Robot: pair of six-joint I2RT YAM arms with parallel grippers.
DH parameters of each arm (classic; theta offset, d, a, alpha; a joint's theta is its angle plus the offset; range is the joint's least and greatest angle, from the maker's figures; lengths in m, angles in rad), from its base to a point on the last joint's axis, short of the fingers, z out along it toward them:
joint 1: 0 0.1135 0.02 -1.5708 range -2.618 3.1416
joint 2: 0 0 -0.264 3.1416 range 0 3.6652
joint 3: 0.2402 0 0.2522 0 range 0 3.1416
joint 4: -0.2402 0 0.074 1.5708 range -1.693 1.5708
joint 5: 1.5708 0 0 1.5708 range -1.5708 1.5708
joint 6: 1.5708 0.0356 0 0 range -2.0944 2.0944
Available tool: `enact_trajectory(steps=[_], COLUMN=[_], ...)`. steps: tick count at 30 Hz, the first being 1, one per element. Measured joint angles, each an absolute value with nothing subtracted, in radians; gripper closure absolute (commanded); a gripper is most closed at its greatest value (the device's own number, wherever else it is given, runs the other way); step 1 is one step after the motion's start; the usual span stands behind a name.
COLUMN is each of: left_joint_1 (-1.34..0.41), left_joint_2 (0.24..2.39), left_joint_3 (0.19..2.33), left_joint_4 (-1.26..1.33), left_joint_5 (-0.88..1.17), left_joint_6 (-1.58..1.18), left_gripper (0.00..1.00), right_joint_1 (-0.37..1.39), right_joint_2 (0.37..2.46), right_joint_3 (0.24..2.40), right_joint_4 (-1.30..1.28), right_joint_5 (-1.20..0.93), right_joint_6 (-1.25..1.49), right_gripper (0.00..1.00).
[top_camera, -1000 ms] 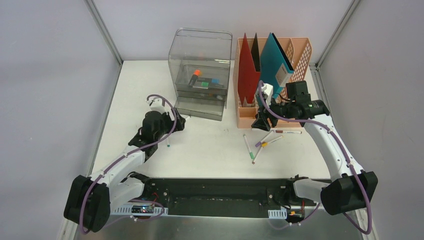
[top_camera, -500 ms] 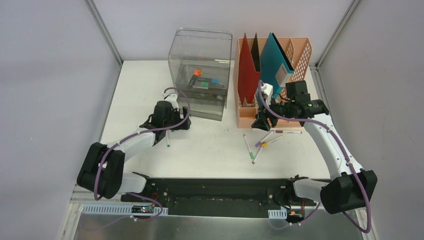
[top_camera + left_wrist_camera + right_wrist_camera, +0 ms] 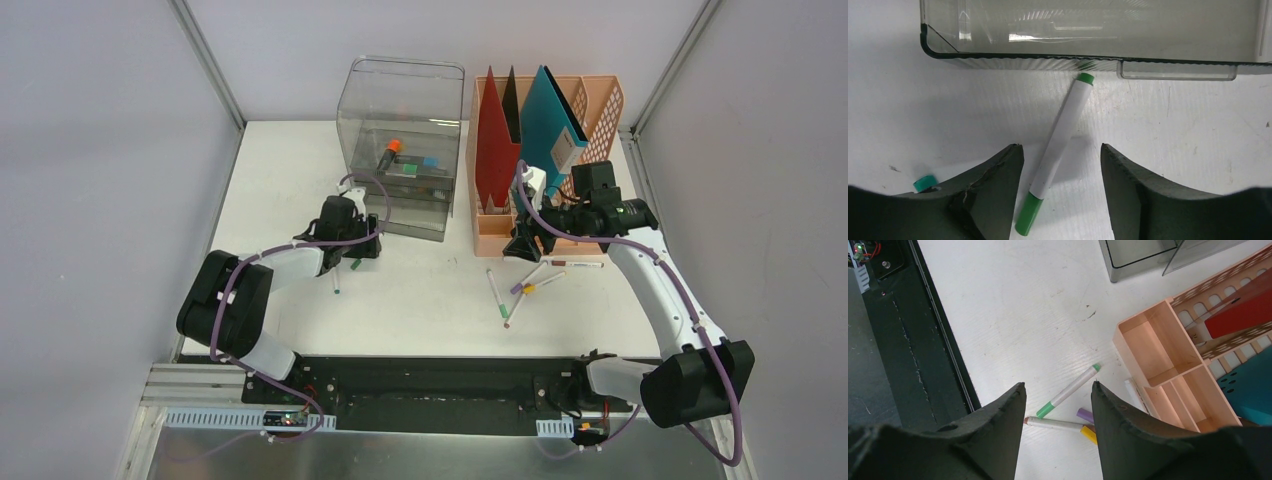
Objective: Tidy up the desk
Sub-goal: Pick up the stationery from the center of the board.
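The white desk (image 3: 420, 300) holds loose markers. My left gripper (image 3: 360, 248) is open, low over the desk in front of the clear drawer box (image 3: 400, 150). In the left wrist view a white marker with green ends (image 3: 1058, 147) lies on the desk between the open left gripper's (image 3: 1060, 146) fingers, its far end touching the box front (image 3: 1088, 60). My right gripper (image 3: 520, 247) is open and empty, above several markers (image 3: 525, 285) beside the peach file rack (image 3: 600, 100). In the right wrist view the right gripper (image 3: 1058, 383) hangs over a green marker (image 3: 1068, 391).
A teal-capped pen (image 3: 335, 278) lies left of the left gripper; its cap shows in the wrist view (image 3: 924, 183). Red and teal folders (image 3: 495, 140) stand in the rack. The box holds an orange-capped marker (image 3: 388, 152). Grey walls and rails edge the desk.
My left arm has moved down, lowering its gripper at the drawer box front over the green marker. The right arm has not moved.
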State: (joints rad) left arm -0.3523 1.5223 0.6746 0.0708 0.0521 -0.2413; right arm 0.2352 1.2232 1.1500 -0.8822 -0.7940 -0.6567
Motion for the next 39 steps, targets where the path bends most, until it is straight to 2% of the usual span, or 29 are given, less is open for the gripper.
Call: enact_trajectory(steps=[15,20,25,31,39], left_joint_1=[-0.352,-0.352,-0.353,-0.384,-0.510], left_joint_2=[1.527,1.516,1.496,1.492,1.520], left_joint_3=[0.677,0.678,0.678,0.680,0.743], left_joint_4=[0.044,0.014,-0.036,-0.068,-0.182], left_joint_5=[0.035,0.036,0.036,0.022,-0.146], left_joint_6=[-0.255,-0.258,-0.277,-0.289,-0.307], left_gripper=[0.76,0.80,0.80,0.76,0.76], right_joint_1=[0.235,0.235,0.235,0.235,0.230], right_joint_2=[1.224,1.223,1.224,1.224,1.224], right_joint_3=[1.150,1.150,1.150,1.150,1.150], right_joint_4=[-0.885,-0.885,-0.885,-0.885,-0.885], right_joint_5=[-0.794,-0.794,-0.794,-0.794,-0.794], right_joint_6=[-0.657,-0.657,-0.657,-0.657,-0.657], right_gripper=[0.46,0.46,0.46,0.46,0.46])
